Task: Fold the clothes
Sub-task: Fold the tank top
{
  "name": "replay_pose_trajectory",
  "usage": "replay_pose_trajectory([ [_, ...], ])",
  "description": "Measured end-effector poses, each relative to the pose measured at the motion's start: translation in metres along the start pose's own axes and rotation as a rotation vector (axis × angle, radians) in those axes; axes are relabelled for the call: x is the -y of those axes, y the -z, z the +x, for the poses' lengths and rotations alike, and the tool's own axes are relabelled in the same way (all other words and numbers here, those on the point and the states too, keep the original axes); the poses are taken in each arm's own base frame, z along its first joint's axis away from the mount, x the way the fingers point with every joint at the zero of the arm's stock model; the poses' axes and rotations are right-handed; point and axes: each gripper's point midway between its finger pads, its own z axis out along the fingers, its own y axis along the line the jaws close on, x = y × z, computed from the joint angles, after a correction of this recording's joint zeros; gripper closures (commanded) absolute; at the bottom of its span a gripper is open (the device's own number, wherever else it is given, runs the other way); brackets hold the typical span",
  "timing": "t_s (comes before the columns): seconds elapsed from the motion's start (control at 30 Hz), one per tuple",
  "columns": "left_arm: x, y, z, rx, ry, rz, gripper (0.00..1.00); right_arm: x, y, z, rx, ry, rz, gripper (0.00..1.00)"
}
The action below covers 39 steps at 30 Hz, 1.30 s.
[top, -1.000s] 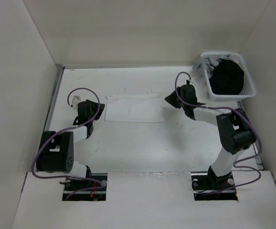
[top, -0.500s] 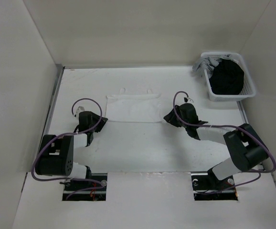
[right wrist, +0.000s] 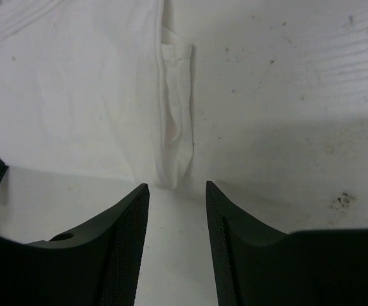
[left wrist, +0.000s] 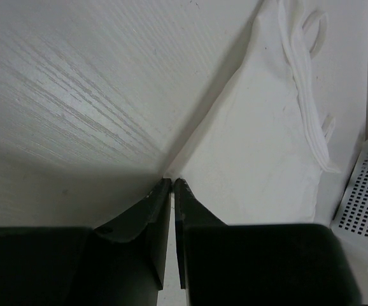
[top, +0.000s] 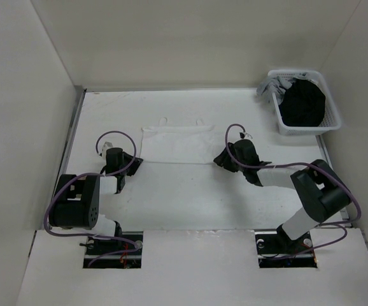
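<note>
- Both arms have moved in to the near corners of the white garment.
- Left end effector is nearly closed there, and right end effector stands parted.
- One fold made so far.

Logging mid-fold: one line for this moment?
phase: grasping near corners | left end effector: shut at white garment near-left corner, grip unconfirmed | right end effector: open, at near-right corner | garment: folded once
</note>
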Motion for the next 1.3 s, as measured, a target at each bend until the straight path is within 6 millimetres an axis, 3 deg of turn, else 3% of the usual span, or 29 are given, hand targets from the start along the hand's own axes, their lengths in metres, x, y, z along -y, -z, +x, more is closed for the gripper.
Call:
replay_pose_trajectory([
  [0.2, 0.001, -0.001, 0.0, 0.001, 0.003, 0.006, 0.94, 0.0, -0.007, 0.013, -0.031, -0.011, -0.001, 0.67],
  [0.43, 0.001, -0.002, 0.0, 0.002, 0.004, 0.009, 0.94, -0.002, -0.009, 0.01, -0.011, -0.043, -0.001, 0.62],
  [0.63, 0.002, -0.003, 0.0, 0.004, 0.009, 0.014, 0.94, 0.0, -0.013, 0.011, -0.007, -0.06, 0.0, 0.78],
  [0.9, 0.002, -0.003, 0.0, 0.004, 0.009, 0.014, 0.95, 0.002, -0.018, 0.008, 0.013, -0.076, 0.011, 0.91],
  [1.07, 0.007, 0.002, 0.003, -0.01, 0.008, 0.024, 0.98, 0.003, -0.017, 0.005, 0.031, -0.079, 0.013, 0.94],
  [1.17, 0.031, 0.027, 0.002, -0.006, -0.009, 0.09, 0.98, -0.001, 0.005, 0.001, 0.056, -0.071, -0.011, 0.94],
  [1.3, 0.098, 0.092, -0.016, 0.069, -0.066, 0.301, 0.98, -0.036, 0.07, -0.02, 0.142, -0.034, -0.136, 0.93],
])
